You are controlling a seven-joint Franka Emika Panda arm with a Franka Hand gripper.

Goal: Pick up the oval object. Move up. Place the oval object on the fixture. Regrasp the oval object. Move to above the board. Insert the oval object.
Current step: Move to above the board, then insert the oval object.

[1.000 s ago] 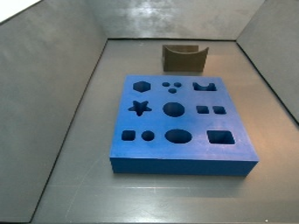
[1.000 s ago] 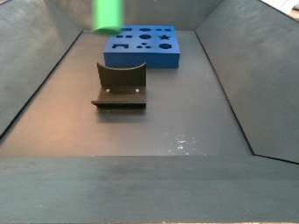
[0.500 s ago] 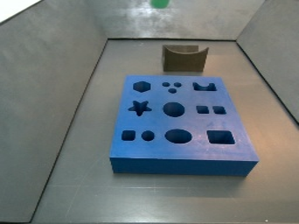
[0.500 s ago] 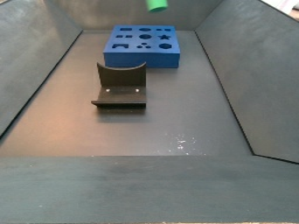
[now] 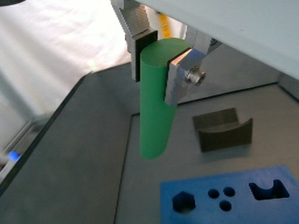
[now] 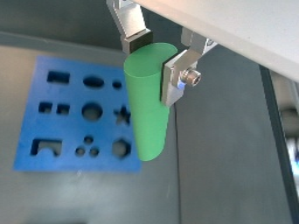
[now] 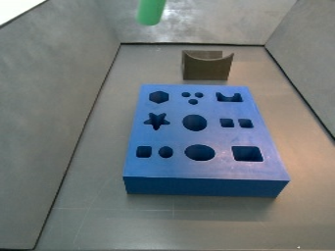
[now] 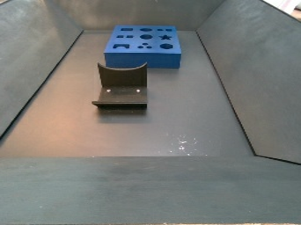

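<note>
Oval object being carried aloft

The oval object, clamped in the gripper, is being shifted leftward, high above the board.

I work in a bare grey bin: a flat, dull metal floor shut in by smooth grey walls that lean outward, left wall, right wall and back wall. Soft light from above leaves a pale sheen on the back wall and small bright glints on the floor near the front edge. My tool hangs high above the floor between these walls.
</note>
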